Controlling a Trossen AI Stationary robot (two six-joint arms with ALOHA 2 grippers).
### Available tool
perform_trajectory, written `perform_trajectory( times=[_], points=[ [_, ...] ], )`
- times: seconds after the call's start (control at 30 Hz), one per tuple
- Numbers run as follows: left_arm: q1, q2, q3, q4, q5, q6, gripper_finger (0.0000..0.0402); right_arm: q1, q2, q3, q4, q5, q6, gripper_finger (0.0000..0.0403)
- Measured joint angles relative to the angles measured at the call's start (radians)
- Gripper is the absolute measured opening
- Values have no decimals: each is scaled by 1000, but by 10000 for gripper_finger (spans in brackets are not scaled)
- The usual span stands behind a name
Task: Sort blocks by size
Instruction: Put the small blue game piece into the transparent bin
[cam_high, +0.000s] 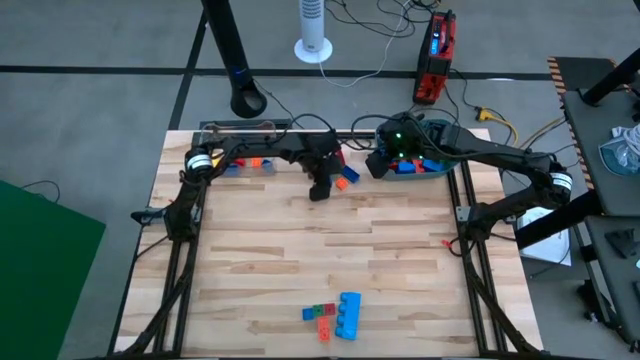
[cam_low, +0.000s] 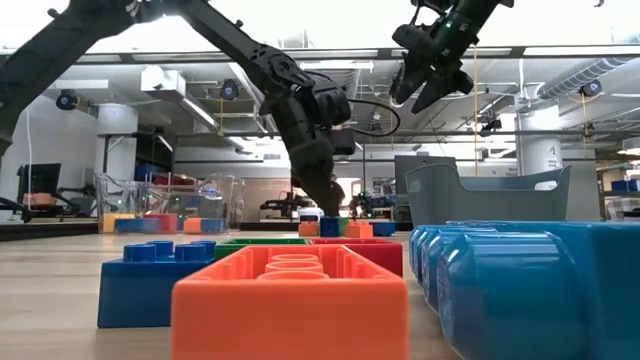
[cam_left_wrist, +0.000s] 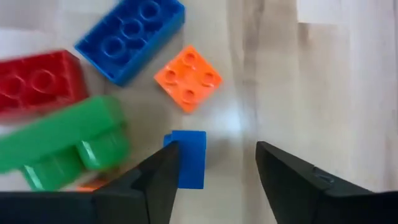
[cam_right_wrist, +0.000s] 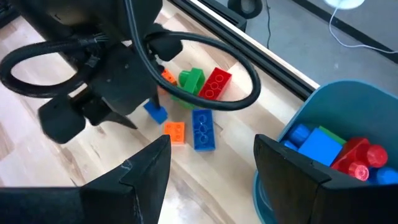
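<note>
**Bricks crowd my left gripper**

My left gripper, fingers spread, hovers beside a small blue brick; green, red and orange bricks cluster nearby. My right gripper, also spread, hangs beside the teal tub holding more bricks.

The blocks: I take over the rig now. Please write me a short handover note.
Left gripper: open, low over the far-centre pile, one finger beside a tiny blue block.
Right gripper: open, empty, raised by the teal tub.
Blocks: some in the tub, some in the clear box, a near-edge group.
Done: part sorted.
Left: the pile and the near group.
</note>
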Motion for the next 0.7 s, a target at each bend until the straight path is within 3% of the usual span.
perform_trajectory(
  times=[0.43,0.7],
  points=[
    [-1,-27,41,-39,-16,-16,195,0,0,0,0,-2,1,219],
    [-2,29,34,-47,-42,-2,208,0,0,0,0,-2,2,219]
  ],
)
